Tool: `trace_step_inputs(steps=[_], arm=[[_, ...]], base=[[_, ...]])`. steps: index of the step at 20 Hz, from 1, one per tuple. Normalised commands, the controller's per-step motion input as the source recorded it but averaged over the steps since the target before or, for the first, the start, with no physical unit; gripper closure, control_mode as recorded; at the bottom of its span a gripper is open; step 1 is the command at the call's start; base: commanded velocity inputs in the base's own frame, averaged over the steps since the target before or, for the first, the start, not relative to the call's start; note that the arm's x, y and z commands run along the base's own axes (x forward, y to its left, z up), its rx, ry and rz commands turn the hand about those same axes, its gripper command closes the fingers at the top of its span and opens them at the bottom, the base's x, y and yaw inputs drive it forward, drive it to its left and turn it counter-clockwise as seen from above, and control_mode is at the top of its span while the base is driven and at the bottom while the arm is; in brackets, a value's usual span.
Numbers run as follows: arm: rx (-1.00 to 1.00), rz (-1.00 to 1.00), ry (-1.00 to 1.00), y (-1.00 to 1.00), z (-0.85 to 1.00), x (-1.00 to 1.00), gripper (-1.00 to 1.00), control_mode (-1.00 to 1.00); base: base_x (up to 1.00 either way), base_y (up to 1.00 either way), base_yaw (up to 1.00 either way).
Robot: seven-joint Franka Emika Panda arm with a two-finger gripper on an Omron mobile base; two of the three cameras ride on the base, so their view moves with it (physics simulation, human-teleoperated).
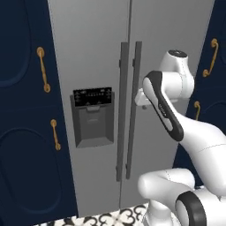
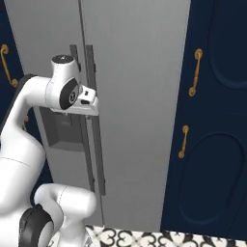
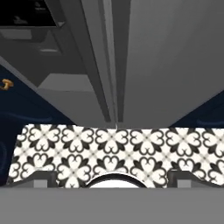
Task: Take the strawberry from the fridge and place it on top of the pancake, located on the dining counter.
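The fridge (image 1: 97,53) stands straight ahead, tall and grey, with both doors shut. Its two long dark handles (image 1: 128,110) run down the middle seam. My hand (image 1: 142,98) hovers just in front of the right handle at about mid height, also seen beside the handles (image 2: 89,99) from the right. In the hand view my gripper (image 3: 111,177) points down along the door seam (image 3: 114,87), its fingertips (image 3: 41,177) wide apart and open with nothing between them. The strawberry, the pancake and the dining counter are out of view.
A black dispenser panel (image 1: 92,117) sits in the left door. Navy cabinets with gold handles flank the fridge on the left (image 1: 22,132) and on the right (image 2: 217,144). Black-and-white patterned floor tiles (image 3: 109,148) lie below.
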Motion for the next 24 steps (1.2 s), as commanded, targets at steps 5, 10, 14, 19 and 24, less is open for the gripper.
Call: trace_step_inputs(steps=[5, 10, 14, 19, 24], arm=[[0.00, 0.00, 0.00, 0.00, 0.00, 0.00, -1.00, 1.00], [0.00, 0.00, 0.00, 0.00, 0.00, 0.00, -1.00, 1.00], [0.00, 0.00, -0.03, 0.00, 0.00, 0.00, -1.00, -1.00], [0.00, 0.00, -0.17, -0.23, -0.04, 0.29, -1.00, -1.00], [0.01, 0.00, -0.30, -0.25, 0.00, 0.56, -1.00, -1.00]], base=[[-0.15, 0.36, -0.01], [0.00, 0.40, 0.00], [0.00, 0.01, 0.00], [0.00, 0.00, 0.00], [0.00, 0.00, 0.00]])
